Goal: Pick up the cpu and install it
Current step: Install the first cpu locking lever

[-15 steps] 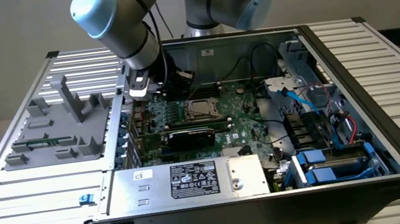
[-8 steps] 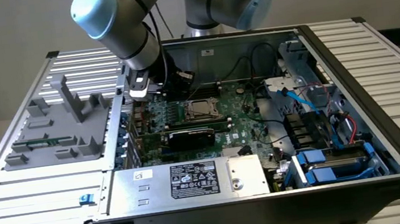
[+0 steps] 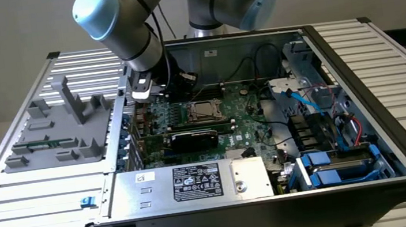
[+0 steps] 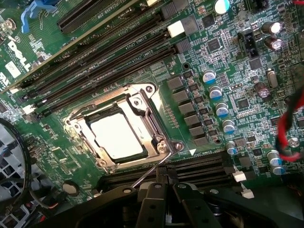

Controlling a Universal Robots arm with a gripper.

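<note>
CPU seated in socket, fingers closed and empty above the board.
The cpu (image 4: pixel 116 137) lies mid-frame inside the socket frame (image 4: pixel 142 102); the closed gripper (image 4: pixel 157 190) near the lever (image 4: pixel 152 170) could snag it.

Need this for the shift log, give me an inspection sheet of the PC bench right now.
Surface: slatted metal table, open PC case on it.
Job's things: cpu lies in socket, frame around it.
Clutter: grey fixture at the exterior view's left.
End effector: shut, holds nothing, beside the socket lever.
Cables: red cable, blue cables.
Surroundings: plain wall.
</note>
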